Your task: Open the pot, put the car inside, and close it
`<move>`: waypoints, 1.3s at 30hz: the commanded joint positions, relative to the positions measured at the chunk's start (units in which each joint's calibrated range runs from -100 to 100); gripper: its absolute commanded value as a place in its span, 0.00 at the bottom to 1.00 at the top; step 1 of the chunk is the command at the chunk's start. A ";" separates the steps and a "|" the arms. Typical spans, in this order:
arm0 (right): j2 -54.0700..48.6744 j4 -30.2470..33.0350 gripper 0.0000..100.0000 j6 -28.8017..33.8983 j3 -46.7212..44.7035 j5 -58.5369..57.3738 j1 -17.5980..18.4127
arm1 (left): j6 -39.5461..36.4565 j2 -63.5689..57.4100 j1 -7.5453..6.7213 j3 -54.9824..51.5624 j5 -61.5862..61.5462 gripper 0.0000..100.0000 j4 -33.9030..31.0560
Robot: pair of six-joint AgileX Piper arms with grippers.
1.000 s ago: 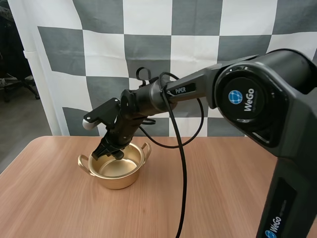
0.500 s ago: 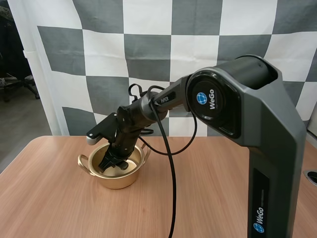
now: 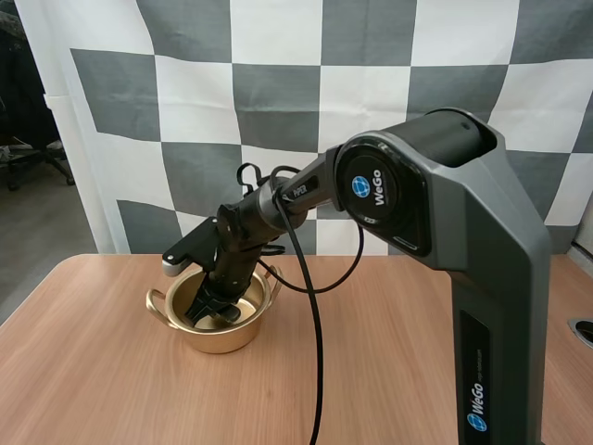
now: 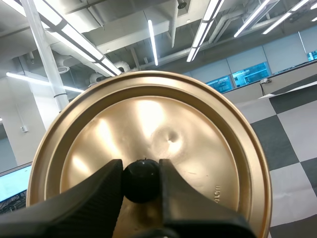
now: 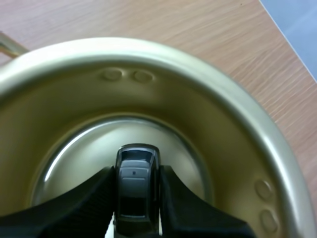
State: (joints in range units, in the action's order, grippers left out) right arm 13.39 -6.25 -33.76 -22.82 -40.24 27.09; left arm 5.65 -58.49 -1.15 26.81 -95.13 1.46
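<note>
Golden pot (image 3: 220,339) around right pincer (image 3: 215,310) pinching car (image 5: 136,187); left pincer (image 4: 141,174) grips lid (image 4: 193,124).

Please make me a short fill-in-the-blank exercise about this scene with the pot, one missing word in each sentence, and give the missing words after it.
1. Inside the pot, the right gripper pinches a toy ____.
2. The left gripper holds the lid by its black ____.
3. The pot stands on a wooden ____.
Missing words: car; knob; table.
</note>
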 commanded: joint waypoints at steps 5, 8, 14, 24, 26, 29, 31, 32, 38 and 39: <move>0.04 -0.38 0.82 0.00 0.03 -0.07 0.04 | 0.04 0.04 0.00 -0.02 -0.03 0.00 -0.06; -0.49 -0.38 0.82 0.21 0.03 -0.07 0.04 | 0.04 0.04 0.00 -0.02 -0.03 0.00 -0.06; -6.70 -0.38 0.82 1.14 0.03 -3.05 0.04 | -0.27 0.04 0.00 -0.02 0.00 0.00 -0.06; -25.74 0.04 0.80 3.49 0.03 -10.96 -6.86 | -0.28 1.47 0.00 -0.75 -2.96 0.00 -0.23; -29.57 0.04 0.75 3.49 -0.10 -11.60 -9.87 | -0.28 2.72 0.00 -2.05 -4.50 0.00 -0.68; -34.09 -0.22 0.52 3.49 -0.10 -13.81 -14.54 | -0.28 4.70 0.00 -4.42 -4.68 0.00 -1.46; -36.47 -0.49 0.22 3.49 -0.10 -15.00 -17.98 | -0.28 6.28 0.00 -6.37 -4.68 0.00 -1.46; -37.65 -0.49 0.02 3.49 -0.10 -15.22 -19.70 | -0.28 7.15 0.00 -7.69 -4.68 0.00 -1.46; -43.57 -2.21 0.00 3.58 -0.10 -17.51 -27.34 | -0.28 11.13 0.00 -18.36 -3.28 0.00 -1.46; -44.32 -2.35 0.00 3.47 -0.10 -18.48 -28.09 | -0.28 11.75 0.00 -20.73 -2.81 0.00 -1.46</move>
State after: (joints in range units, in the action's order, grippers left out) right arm -29.83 -8.41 -30.20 -22.95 -57.79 5.65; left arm 5.40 -47.35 -1.15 10.90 -98.30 0.00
